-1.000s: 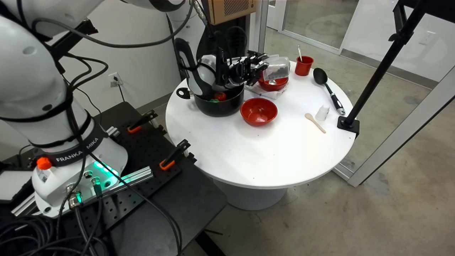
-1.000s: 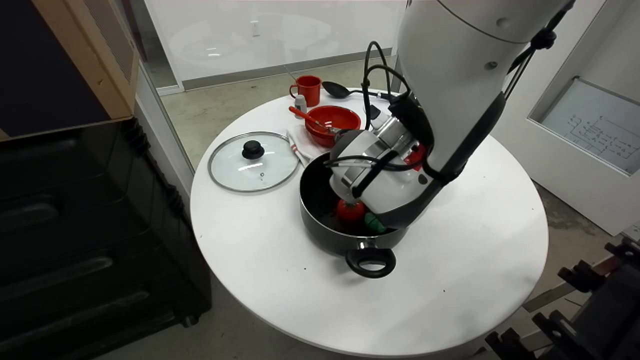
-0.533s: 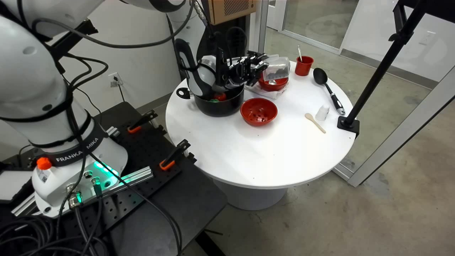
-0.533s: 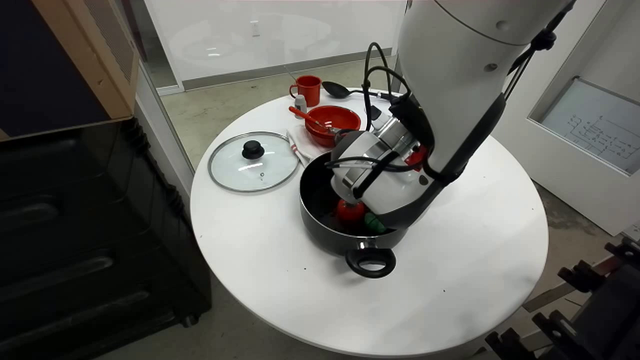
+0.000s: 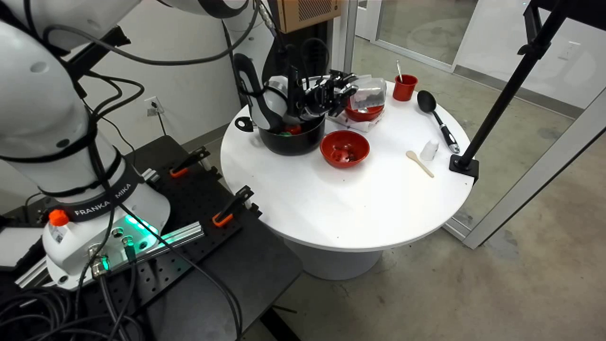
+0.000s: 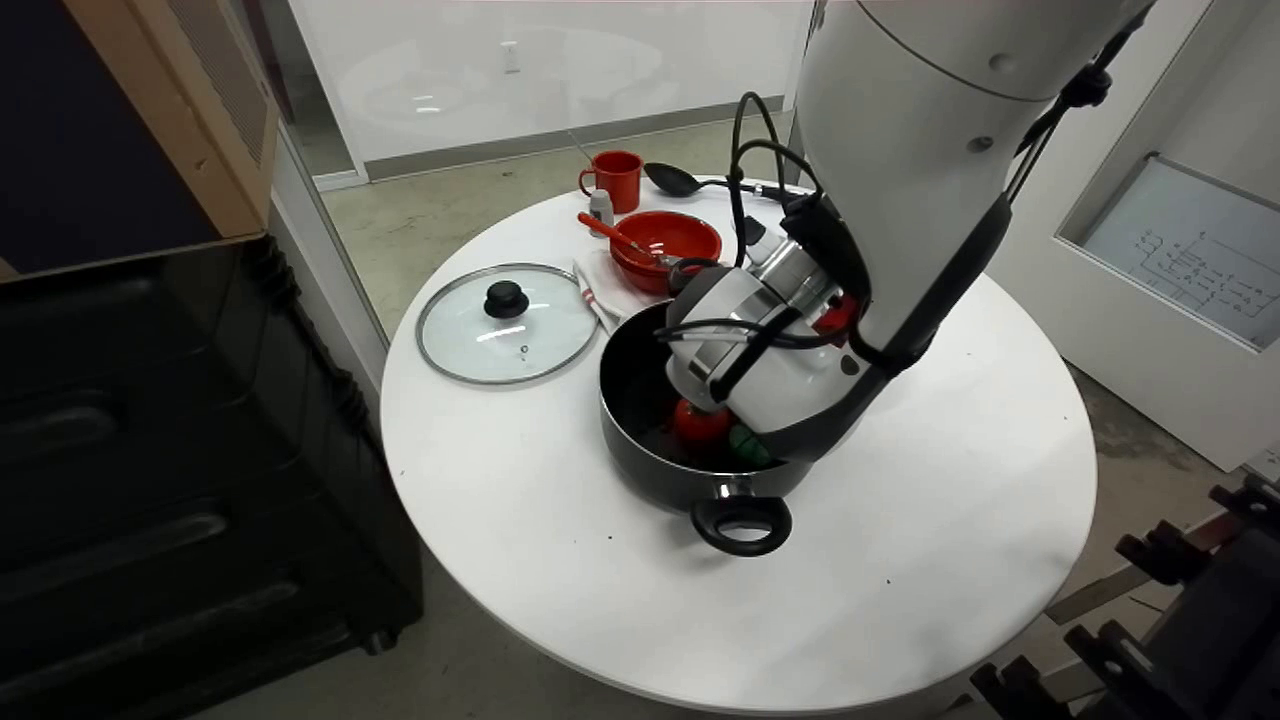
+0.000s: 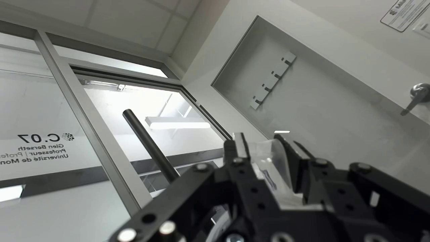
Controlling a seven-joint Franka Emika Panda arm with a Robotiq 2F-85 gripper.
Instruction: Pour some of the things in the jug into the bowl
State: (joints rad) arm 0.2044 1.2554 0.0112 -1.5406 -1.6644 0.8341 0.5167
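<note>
You had the gripper (image 5: 352,83) clenched around the jug (image 5: 369,93); in the wrist view its black fingers (image 7: 230,151) flanked the translucent wall. You held the jug tipped, up off the table (image 5: 303,203), with a dark mass (image 5: 371,100) showing through its lower side. In an exterior view it covered part of the far bowl (image 5: 365,116), though you could not tell from there exactly what lay straight below it. Dark bits (image 5: 350,157) lay in the near bowl (image 5: 344,139), which stood just beside the pot (image 5: 289,146). Your arm (image 6: 890,220) hung over the pot, where a red piece (image 6: 700,428) and a green piece (image 6: 750,445) rested inside. The far bowl sat on a cloth (image 6: 608,285), a red handle (image 6: 612,233) leaning across its rim. Near it stood the mug (image 6: 619,183), a pale stick (image 5: 399,70) poking up from it, and a small bottle (image 6: 601,208) just beside the mug. The glass lid (image 6: 500,350) lay flat on the table, knob (image 6: 507,299) up, near the pot and the cloth. Elsewhere on the table you had the ladle (image 5: 427,102), and near its handle a wooden spoon (image 5: 420,164) beside a small white object (image 5: 429,150) too indistinct to name.
</note>
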